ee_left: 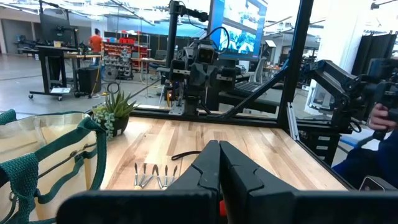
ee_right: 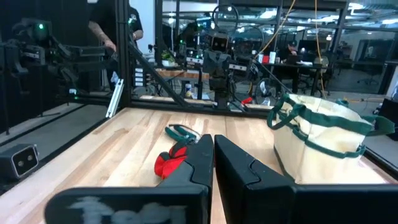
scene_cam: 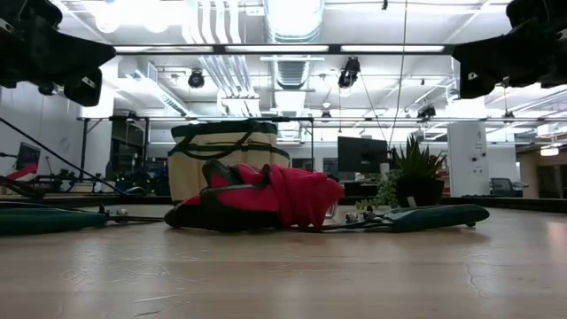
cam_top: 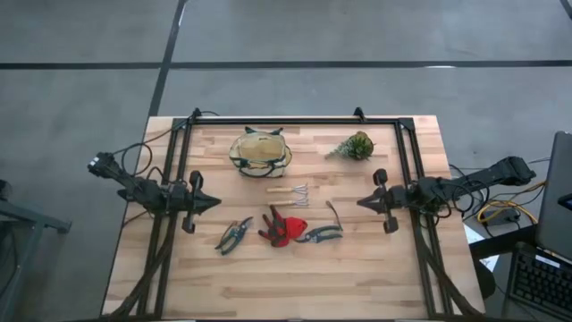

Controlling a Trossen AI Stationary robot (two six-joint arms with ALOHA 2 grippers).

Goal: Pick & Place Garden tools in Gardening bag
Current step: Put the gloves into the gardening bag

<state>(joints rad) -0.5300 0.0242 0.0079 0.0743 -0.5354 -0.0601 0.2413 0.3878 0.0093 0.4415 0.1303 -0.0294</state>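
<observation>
The tan gardening bag [cam_top: 260, 152] with green trim stands upright on its base at the table's far middle. Of the garden tools, two small rakes lie in front of it. Nearer lie one pair of pruning shears [cam_top: 234, 234], a red piece [cam_top: 284, 227] and a second pair of shears [cam_top: 323, 233], all flat on the wood. My left gripper [cam_top: 217, 202] hovers shut at the table's left, pointing level toward the tools. My right gripper [cam_top: 359, 202] hovers shut at the right, facing it. Each wrist view shows shut fingers [ee_left: 219, 155] [ee_right: 213, 146] with nothing between them.
A small green plant [cam_top: 353, 146] sits at the far right of the table. A black frame [cam_top: 295, 121] runs along the far edge and both sides. Bare wood lies along the near edge. A person's hand and blue sleeve [ee_left: 379, 124] show beyond the table.
</observation>
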